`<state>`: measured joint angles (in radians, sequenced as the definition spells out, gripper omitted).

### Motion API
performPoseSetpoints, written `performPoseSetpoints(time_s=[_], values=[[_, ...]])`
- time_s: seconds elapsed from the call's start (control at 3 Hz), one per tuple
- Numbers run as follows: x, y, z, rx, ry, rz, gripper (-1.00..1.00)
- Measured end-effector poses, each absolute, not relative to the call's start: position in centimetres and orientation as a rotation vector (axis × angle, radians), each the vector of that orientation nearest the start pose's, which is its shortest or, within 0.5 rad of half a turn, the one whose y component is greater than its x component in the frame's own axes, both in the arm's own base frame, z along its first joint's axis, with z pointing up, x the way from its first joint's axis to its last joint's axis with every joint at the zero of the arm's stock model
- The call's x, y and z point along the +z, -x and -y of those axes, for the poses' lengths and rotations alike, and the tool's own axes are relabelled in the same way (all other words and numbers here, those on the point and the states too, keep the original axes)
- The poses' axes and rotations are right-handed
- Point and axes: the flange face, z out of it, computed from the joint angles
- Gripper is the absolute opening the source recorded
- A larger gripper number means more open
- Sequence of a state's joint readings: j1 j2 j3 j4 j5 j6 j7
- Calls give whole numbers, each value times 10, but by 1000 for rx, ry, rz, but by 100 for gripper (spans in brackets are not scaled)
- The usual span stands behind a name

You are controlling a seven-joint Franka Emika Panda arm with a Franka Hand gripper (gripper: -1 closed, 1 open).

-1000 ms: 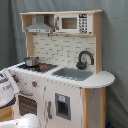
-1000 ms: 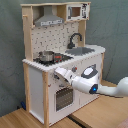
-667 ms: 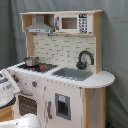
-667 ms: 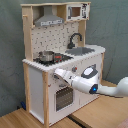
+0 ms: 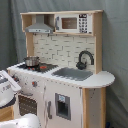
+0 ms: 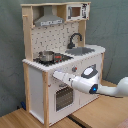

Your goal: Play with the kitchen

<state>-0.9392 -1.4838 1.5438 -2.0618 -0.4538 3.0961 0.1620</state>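
White panels and pale wood make up the kitchen (image 5: 62, 75), a tall toy unit standing before a grey curtain (image 6: 10, 60) in both exterior views and resting on a wooden tabletop (image 6: 95, 117) in the second exterior view. Its upper shelf carries a grey hood (image 5: 40, 26) and a small microwave (image 5: 74, 23) above a tiled back wall. On the surface, a grey sink (image 5: 74, 73) sits beneath a black faucet (image 5: 85, 59), while a small metal pot (image 5: 31, 61) stands on the stove to the first exterior view's left of the sink. Below, a windowed oven door (image 6: 63, 96) fills the lower front in the second exterior view.

The white robot arm (image 6: 107, 89) reaches in from the second exterior view's right, its slim end at the front panel just above the oven door, near the knobs (image 6: 74, 69). The claw (image 6: 54, 75) points toward that panel; whether its fingers are spread or pressed together cannot be told. In the first exterior view, part of the arm shows at the left edge, beside the kitchen's front.
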Motion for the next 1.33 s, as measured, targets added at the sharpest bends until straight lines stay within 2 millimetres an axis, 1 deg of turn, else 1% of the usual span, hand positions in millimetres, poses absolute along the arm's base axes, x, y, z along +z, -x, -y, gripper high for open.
performPoseSetpoints(time_s=[1.33], values=[[332, -348, -530, 796, -660, -1487, -100]])
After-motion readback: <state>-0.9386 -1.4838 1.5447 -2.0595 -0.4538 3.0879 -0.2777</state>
